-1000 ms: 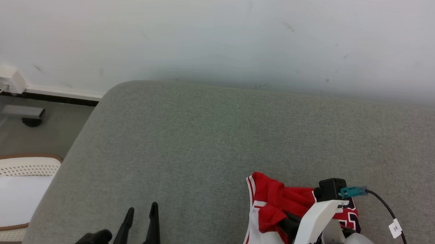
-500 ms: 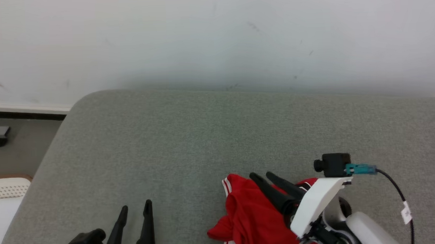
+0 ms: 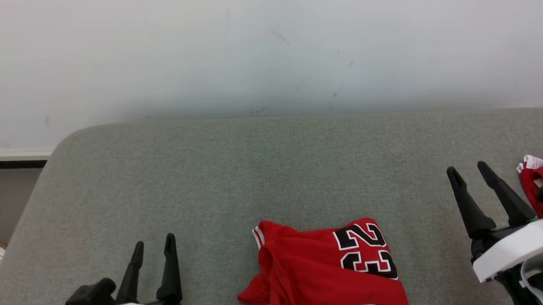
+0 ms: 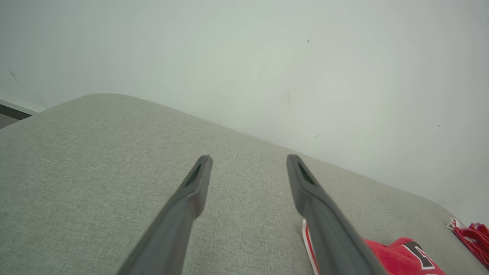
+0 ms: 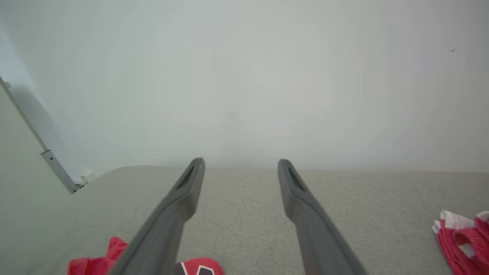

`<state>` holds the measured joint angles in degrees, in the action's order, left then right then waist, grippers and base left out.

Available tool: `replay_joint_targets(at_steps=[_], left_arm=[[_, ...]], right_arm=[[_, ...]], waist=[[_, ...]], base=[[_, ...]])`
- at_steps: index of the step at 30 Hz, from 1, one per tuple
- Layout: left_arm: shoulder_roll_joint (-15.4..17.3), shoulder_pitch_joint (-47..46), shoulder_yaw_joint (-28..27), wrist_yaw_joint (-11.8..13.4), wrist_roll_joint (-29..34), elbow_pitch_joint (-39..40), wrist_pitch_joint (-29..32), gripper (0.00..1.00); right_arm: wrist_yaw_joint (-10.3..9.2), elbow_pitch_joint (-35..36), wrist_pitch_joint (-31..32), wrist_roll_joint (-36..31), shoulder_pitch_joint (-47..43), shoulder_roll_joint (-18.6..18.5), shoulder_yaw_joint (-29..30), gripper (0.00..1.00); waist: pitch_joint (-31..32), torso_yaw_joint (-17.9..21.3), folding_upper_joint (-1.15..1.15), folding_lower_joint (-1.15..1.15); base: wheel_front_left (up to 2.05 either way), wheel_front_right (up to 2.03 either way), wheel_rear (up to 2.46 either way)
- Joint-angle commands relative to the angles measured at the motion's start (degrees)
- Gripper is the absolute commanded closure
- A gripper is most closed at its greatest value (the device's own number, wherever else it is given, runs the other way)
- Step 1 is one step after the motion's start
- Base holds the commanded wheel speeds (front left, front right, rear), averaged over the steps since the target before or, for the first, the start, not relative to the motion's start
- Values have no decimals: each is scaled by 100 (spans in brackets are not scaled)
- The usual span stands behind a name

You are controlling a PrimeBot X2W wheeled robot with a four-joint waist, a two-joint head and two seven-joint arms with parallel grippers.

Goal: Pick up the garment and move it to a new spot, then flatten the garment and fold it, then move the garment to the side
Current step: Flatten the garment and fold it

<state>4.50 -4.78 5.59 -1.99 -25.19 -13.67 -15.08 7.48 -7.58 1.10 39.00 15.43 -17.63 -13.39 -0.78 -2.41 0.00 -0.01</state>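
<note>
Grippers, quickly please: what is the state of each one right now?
Left gripper: open, holding nothing.
Right gripper: open, holding nothing; the numbered red garment lies apart from it.

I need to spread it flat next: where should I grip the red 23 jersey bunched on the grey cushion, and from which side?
Probably the white-striped edge at the far left corner of the jersey, with the left gripper, fingers coming in low from its left. That trim lies exposed on the cushion, apart from the bunched folds in the middle, so one layer should lift cleanly.
</note>
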Motion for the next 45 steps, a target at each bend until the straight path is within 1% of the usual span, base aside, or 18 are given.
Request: replay_joint_targets(at_steps=[1,5,9,10,11,13,14,15,20,25,29,34,36,37,38,39,41,45], left_arm=[[-19,61,-48,-21,80,41,-6,0],[-62,81,-117,-77,178,65,-6,0],[-92,56,-148,-130,220,20,-6,0],[-98,50,-152,-144,225,7,-6,0],[-102,45,-151,-147,238,-3,-6,0],[-109,28,-152,-170,256,-25,-6,0],[-113,25,-154,-180,259,-35,-6,0],[-117,24,-163,-189,259,-44,-6,0],[-134,64,-163,-177,282,-70,-6,0],[-136,22,-127,-202,272,-133,-6,0],[-141,-14,-109,-209,276,-184,-6,0],[-146,-16,-97,-191,240,-224,-6,0],[-147,-17,-106,-200,217,-245,-6,0],[-147,-17,-106,-200,217,-245,-6,0],[-148,-31,-106,-208,210,-265,-6,0],[-148,-39,-106,-208,212,-275,-6,0],[-148,-43,-109,-209,213,-279,-6,0],[-150,-46,-142,-195,235,-265,-6,0]], right_arm=[[-1,-45,-94,-177,-135,58,41,0],[-1,-170,-211,-556,-252,241,6,0],[-1,-346,-222,-985,-192,273,-177,0],[-1,-410,-213,-1115,-174,279,-240,17],[-1,-478,-191,-1298,-147,252,-334,43],[-1,-595,-201,-1594,-106,250,-523,68],[-1,-649,-198,-1719,-94,278,-643,95],[-1,-701,-180,-1780,-81,320,-764,100],[-2,-960,194,-1611,46,408,-1631,100],[-2,-1528,529,-1444,286,500,-2304,100],[-2,-1983,699,-1179,437,615,-2798,100],[-2,-2228,882,-678,565,775,-3480,100],[-2,-2290,906,-491,603,813,-3728,100],[-2,-2290,906,-491,603,813,-3728,100],[-2,-2319,844,-293,660,896,-3930,100],[-1,-2316,790,-162,698,949,-4011,100],[-1,-2313,717,-33,726,1000,-4069,100],[-2,-2293,400,492,845,1147,-4161,100]], waist=[[-14,9,0,1],[-29,-4,0,1],[-17,-60,0,1],[-11,-83,0,1],[-9,-110,0,1],[-11,-177,0,1],[-10,-214,0,1],[-9,-252,0,1],[-14,-432,0,1],[-19,-648,0,1],[-59,-848,0,1],[-107,-1064,0,1],[-111,-1109,0,1],[-111,-1109,0,1],[-113,-1138,0,1],[-114,-1147,0,1],[-113,-1152,0,1],[-111,-1110,0,1]], base=[[0,0,0],[0,0,0],[0,0,0],[0,0,0],[0,0,0],[0,0,0],[0,0,0],[0,0,0],[0,0,0],[0,0,0],[0,0,0],[0,0,0],[0,0,0],[0,0,0],[0,0,0],[0,0,0],[0,0,0],[0,0,0]])
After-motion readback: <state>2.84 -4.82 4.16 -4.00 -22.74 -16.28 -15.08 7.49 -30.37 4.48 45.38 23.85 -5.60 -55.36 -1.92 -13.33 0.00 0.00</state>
